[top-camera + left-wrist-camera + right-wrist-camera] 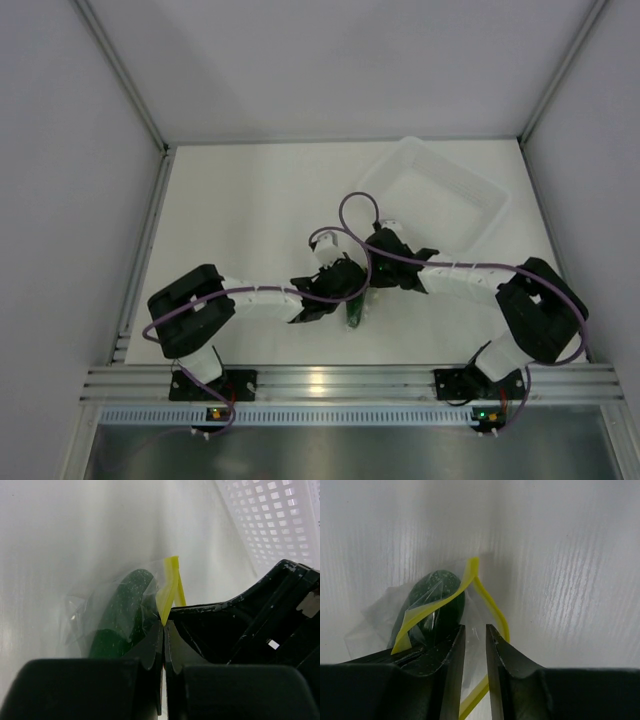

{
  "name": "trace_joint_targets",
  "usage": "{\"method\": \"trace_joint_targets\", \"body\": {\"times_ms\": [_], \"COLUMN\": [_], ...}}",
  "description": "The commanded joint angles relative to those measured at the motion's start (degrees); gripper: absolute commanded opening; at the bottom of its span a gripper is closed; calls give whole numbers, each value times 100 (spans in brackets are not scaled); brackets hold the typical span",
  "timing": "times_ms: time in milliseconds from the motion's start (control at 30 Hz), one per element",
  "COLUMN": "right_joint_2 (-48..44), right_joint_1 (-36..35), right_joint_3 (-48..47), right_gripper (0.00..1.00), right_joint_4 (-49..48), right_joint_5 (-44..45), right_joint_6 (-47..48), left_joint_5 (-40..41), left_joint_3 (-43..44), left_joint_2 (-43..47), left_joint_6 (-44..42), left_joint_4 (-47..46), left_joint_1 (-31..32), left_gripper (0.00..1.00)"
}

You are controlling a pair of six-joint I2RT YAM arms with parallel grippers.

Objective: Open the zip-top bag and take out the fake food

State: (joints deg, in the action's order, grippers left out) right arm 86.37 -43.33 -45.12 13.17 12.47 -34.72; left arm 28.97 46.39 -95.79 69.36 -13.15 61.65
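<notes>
The zip-top bag (82, 612) is a clear crinkly pouch with a yellow-green zip strip (170, 587). It hangs just above the table between the two arms. My left gripper (164, 625) is shut on one side of the strip. The strip's two sides are parted (485, 597), so the bag mouth gapes. My right gripper (475, 630) stands slightly open at the mouth, with clear film and the other side of the strip lying loose in the gap. The fake food (432, 605), a dark green piece, lies inside the bag. From above, the bag (355, 312) hangs below both grippers.
A white perforated bin (440, 195) stands at the back right, close behind the right arm; its wall (272, 520) shows in the left wrist view. The right gripper's black body (250, 625) sits right beside my left jaws.
</notes>
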Motion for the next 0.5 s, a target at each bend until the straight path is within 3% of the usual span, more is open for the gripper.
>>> {"method": "trace_joint_targets", "body": {"times_ms": [0,267,467], "right_joint_2": [143,-391,-717], "right_joint_1": [-123,-132,-36], "right_joint_3": [-243,3,214], "right_gripper": [25,28,25], "right_joint_4": [-499,-719,-543], "right_joint_5": [-174,-166,-51], "right_joint_6": [-17,-211,-17], "left_joint_5": [30,-181,-734], "left_joint_3": [-86,-60,326], "left_joint_2": [-80,130,394], "left_joint_6": [68,-238,-555], "left_joint_4": [-241,-232,-232], "left_joint_1": [-12,-12,14], "left_gripper": [0,0,0]}}
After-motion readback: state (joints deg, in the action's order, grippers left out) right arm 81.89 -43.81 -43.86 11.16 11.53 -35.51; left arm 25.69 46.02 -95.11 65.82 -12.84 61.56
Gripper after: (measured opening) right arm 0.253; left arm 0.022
